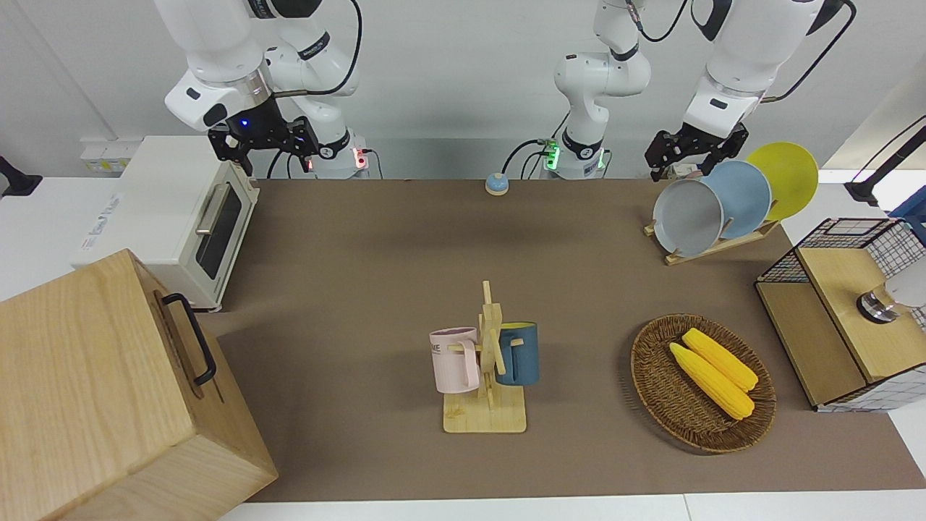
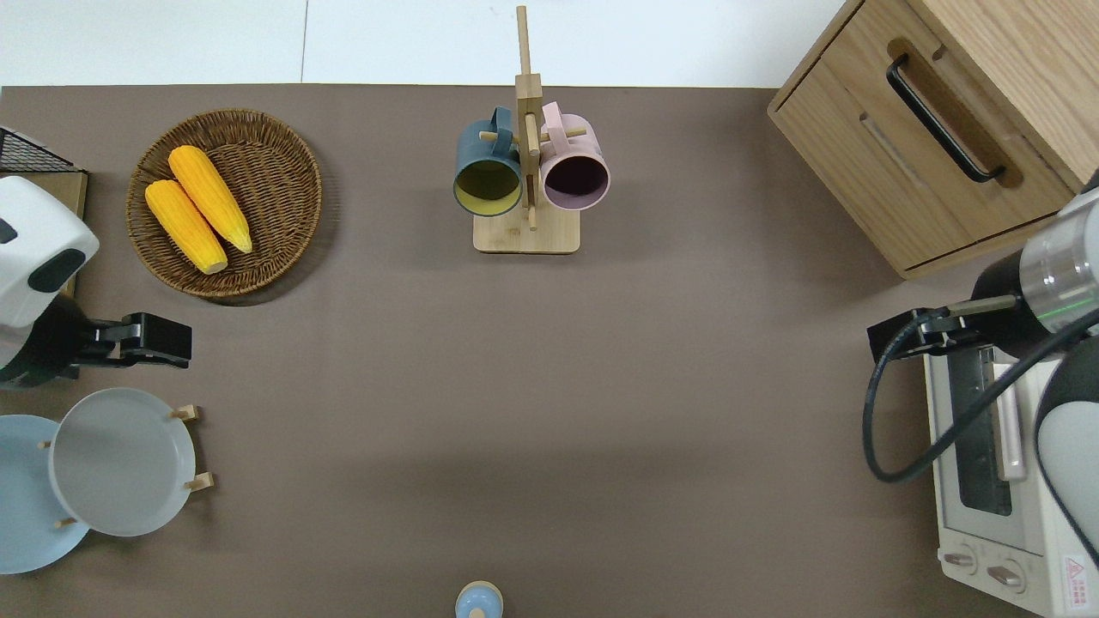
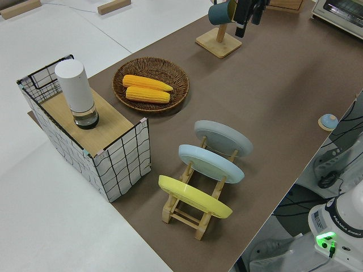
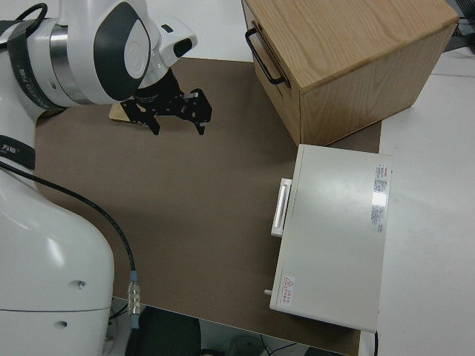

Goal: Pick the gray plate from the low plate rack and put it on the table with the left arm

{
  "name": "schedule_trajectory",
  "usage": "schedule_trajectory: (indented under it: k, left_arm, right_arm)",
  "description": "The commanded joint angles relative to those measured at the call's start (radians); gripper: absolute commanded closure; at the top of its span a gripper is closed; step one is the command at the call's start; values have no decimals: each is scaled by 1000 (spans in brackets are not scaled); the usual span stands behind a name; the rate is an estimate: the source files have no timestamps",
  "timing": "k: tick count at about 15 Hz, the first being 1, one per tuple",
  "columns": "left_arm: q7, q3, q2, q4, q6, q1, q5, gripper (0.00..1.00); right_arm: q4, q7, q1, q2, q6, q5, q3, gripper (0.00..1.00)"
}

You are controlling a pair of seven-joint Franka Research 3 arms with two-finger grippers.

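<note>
The gray plate (image 1: pixel 687 217) stands slanted in the low plate rack (image 1: pixel 716 246) at the left arm's end of the table (image 1: pixel 362 253), in the slot farthest from that end. It also shows in the overhead view (image 2: pixel 120 459) and the left side view (image 3: pixel 223 137). A light blue plate (image 1: pixel 745 194) and a yellow plate (image 1: pixel 788 177) stand in the other slots. My left gripper (image 1: pixel 691 155) hangs open and empty in the air; the overhead view shows the left gripper (image 2: pixel 182 340) over bare table between the gray plate and the wicker basket. My right gripper (image 1: pixel 264 153) is open and parked.
A wicker basket (image 1: pixel 655 391) with two corn cobs and a wire crate (image 1: pixel 832 318) with a white cylinder stand at the left arm's end. A mug stand (image 1: pixel 486 362) holds a pink and a blue mug. A toaster oven (image 1: pixel 173 217), a wooden cabinet (image 1: pixel 108 391) and a small blue bell (image 1: pixel 496 184) also stand there.
</note>
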State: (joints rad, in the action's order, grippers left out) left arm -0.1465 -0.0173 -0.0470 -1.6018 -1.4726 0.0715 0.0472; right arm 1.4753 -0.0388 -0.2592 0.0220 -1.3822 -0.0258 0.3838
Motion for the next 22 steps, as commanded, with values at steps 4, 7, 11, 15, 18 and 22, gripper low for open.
schedule_trajectory:
  k: [4, 7, 11, 15, 18, 22]
  left_arm:
    - [-13, 13, 23, 28, 29, 4, 2, 7]
    - [-13, 14, 23, 28, 29, 4, 2, 7]
    - [-13, 14, 21, 26, 34, 5, 8, 7]
    - [-2, 2, 19, 10, 101, 8, 179, 7]
    - [-5, 3, 7, -30, 101, 8, 265, 7]
    - [-2, 16, -13, -130, 69, -1, 396, 7]
  right_arm:
    - [-7, -12, -23, -2, 11, -5, 20, 17]
    - [-7, -12, -23, -2, 11, -6, 21, 17]
    - [-6, -12, -23, -2, 11, -5, 21, 17]
    - [-7, -12, -23, -2, 11, -5, 21, 17]
    - [-7, -12, -23, -2, 11, -6, 20, 17]
    - [-7, -12, -23, -2, 11, -5, 20, 17]
